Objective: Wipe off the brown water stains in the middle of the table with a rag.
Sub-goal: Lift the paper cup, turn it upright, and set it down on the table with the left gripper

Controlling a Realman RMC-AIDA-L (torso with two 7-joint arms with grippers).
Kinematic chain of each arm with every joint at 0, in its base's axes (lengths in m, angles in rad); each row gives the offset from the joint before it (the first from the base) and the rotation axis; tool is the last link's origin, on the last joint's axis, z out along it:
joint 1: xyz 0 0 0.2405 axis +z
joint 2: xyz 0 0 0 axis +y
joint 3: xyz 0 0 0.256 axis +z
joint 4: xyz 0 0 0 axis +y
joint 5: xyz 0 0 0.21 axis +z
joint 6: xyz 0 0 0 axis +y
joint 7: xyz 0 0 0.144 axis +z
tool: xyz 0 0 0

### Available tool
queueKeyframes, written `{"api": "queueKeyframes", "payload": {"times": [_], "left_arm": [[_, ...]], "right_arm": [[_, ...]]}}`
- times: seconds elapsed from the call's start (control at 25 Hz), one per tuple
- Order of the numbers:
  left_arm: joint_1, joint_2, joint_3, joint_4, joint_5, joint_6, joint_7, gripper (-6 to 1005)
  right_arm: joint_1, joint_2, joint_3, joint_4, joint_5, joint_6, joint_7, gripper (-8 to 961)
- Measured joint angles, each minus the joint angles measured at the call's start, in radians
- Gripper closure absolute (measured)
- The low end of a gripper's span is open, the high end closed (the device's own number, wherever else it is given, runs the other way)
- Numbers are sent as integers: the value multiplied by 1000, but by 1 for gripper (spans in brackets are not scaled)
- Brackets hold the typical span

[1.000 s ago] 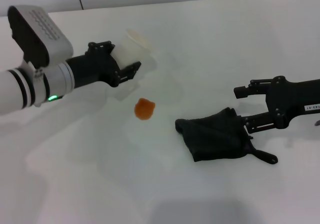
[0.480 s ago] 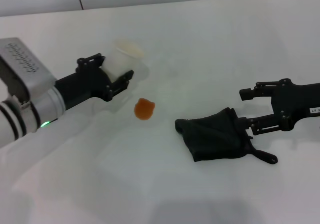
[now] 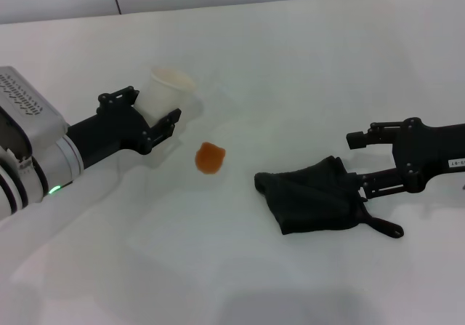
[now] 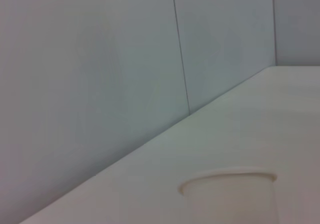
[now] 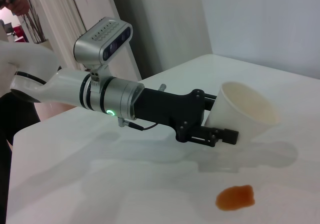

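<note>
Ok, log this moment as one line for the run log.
left gripper: shut on paper cup | right gripper: open, at rag | stain: unwiped | table

A pale wall (image 4: 100,73) is rising behind the white bench (image 3: 290,70), with thin dark seams (image 4: 180,48) running down it and splitting it into panels. In the right wrist view a dark gap (image 5: 135,18) is showing between light wall panels (image 5: 260,18), and pale curtain folds (image 5: 55,23) are hanging at the far side. Soft, even light is falling across the bench, leaving faint shadows.
</note>
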Motion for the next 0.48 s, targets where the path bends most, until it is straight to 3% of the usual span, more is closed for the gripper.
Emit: {"api": "queueKeyframes", "payload": {"times": [0.48], "left_arm": [[5,-3,0,9,8,-34,3,442]], "right_arm": [[-2,0,0,8,4,3,-2,138]]}}
